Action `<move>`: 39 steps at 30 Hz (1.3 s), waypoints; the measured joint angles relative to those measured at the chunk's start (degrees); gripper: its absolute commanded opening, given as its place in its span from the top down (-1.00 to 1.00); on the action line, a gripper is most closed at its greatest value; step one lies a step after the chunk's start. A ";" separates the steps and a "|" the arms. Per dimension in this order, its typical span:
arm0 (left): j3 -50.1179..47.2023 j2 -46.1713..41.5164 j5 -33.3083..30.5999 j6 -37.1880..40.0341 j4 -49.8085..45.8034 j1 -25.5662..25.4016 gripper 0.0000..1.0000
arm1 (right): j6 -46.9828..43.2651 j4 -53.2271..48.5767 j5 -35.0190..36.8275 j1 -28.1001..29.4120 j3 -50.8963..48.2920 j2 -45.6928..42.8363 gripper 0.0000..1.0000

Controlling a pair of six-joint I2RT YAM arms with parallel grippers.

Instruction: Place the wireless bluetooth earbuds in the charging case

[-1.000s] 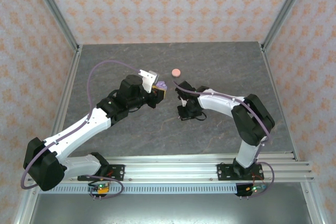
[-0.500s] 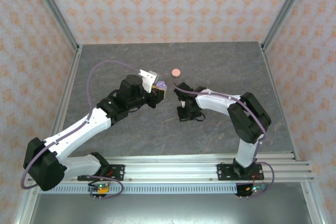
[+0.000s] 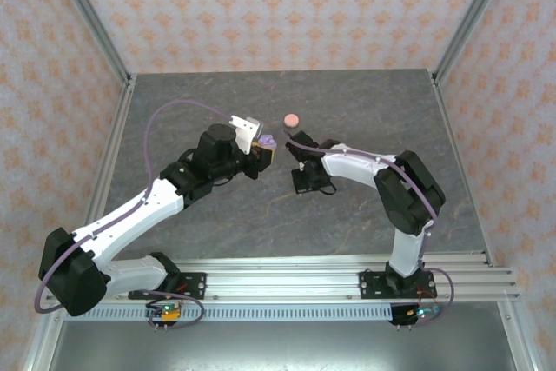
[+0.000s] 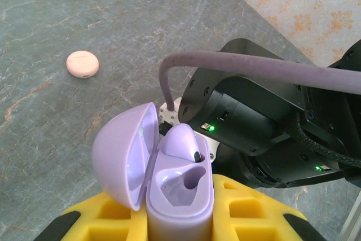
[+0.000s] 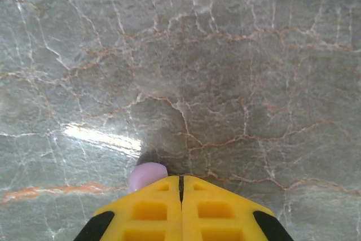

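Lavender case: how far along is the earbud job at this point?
Done: the lavender case is open in the left gripper, with one lavender earbud in a slot. In hand: a second lavender piece shows at the shut right gripper; held or not is unclear. Left: the empty slot, and the closed pink case.

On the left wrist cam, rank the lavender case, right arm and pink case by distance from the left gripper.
1. Lavender case: held in the jaws, lid open.
2. Right arm: just behind the case, right side.
3. Pink case: on the table, far left.
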 measured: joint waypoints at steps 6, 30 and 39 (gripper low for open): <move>0.00 0.22 0.00 0.00 0.00 0.00 0.67 | 0.00 -0.04 0.87 0.00 0.24 0.13 0.84; 0.00 0.42 0.04 0.00 0.00 0.00 0.67 | 3.76 0.13 -4.13 -0.11 1.09 -1.49 0.19; 0.00 0.55 0.24 0.00 0.02 0.00 0.67 | 4.42 -0.79 -3.93 -0.11 2.40 0.37 0.28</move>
